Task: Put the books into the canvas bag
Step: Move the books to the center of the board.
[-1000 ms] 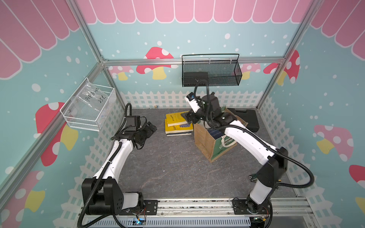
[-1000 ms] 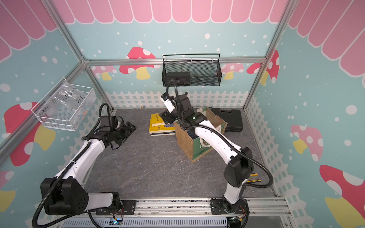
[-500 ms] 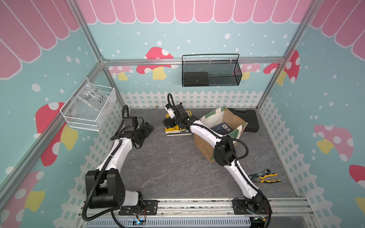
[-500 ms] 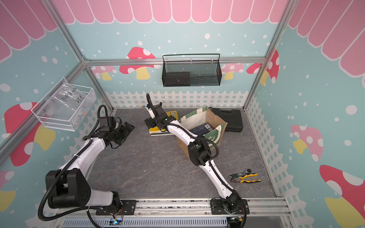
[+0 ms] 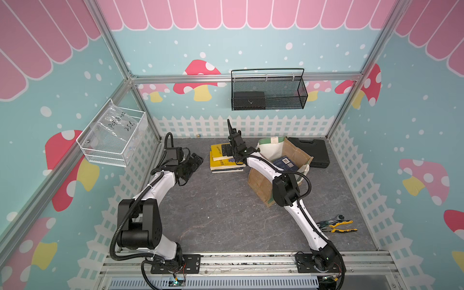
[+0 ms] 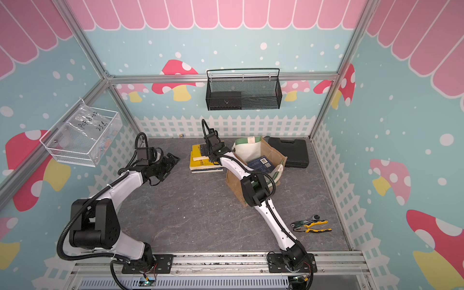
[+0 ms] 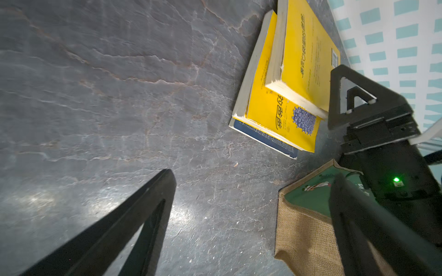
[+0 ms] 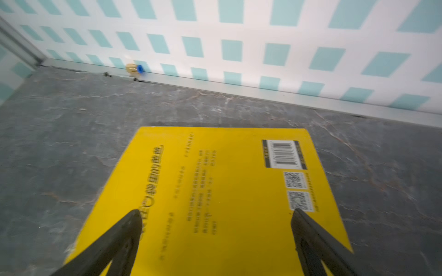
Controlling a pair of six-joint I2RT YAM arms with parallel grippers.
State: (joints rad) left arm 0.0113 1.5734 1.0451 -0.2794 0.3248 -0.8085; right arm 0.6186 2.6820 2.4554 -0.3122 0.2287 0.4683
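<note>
Start at the left edge of the bench (image 5: 213,216): your left gripper (image 5: 195,162) hangs there over bare surface, well apart from the work, its fingers (image 7: 148,210) spread wide with nothing between them. Further right, near the middle of the rear edge, the books (image 5: 222,163) not yet packed lie in a flat stack. The top yellow book (image 8: 227,181) sits askew on the lower yellow book (image 7: 275,119), with a navy book (image 7: 263,139) underneath. Your right gripper (image 8: 215,212) is directly over that stack, its fingers (image 8: 124,234) parted and empty, the tips low over the top cover near its two sides. These are paperbacks, so expect them to be light and bendy, with a smooth cover that may slide under a pad. Lying flat, the top one gives you no face to pinch. I would take it across its thickness at an edge that stands clear of the book below, preferably the stiffer spine side, since the page edges look soft and worn. If no edge is clear, drag it a little off the stack first. Just right of the stack stands the canvas bag (image 5: 259,182), its mouth gaping upward and navy books (image 5: 285,162) already inside. Its cloth walls will probably give if nudged, so lower the book in from above. A black case (image 5: 311,150) lies in the rear right corner, and pliers (image 5: 336,226) lie toward the front right; leave both alone.
</note>
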